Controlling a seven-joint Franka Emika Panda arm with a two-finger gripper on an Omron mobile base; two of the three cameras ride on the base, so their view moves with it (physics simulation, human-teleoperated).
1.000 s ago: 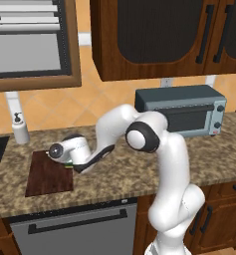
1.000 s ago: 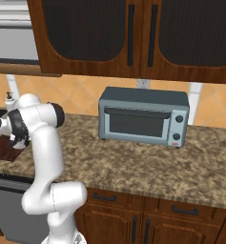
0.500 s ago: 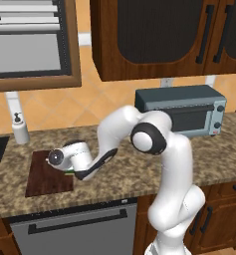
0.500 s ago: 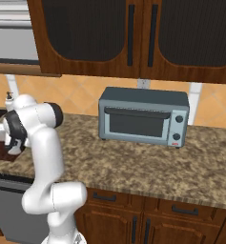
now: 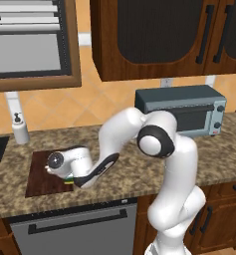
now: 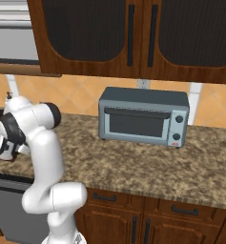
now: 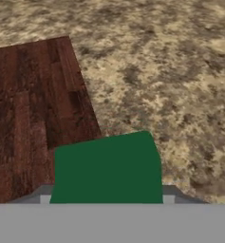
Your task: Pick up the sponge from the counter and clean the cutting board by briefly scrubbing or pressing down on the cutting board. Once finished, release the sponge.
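Sponge (image 7: 107,168) sits gripped in the pincer (image 5: 69,180), low over the board's (image 7: 33,109) 5 o'clock corner for scrubbing. Table (image 7: 171,71) lies beyond.

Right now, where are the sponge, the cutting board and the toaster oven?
sponge (image 7: 107,171): hand view, on its green top.
cutting board (image 7: 33,109): hand view, on bare wood grain.
toaster oven (image 6: 142,118): right base view, on its glass door.
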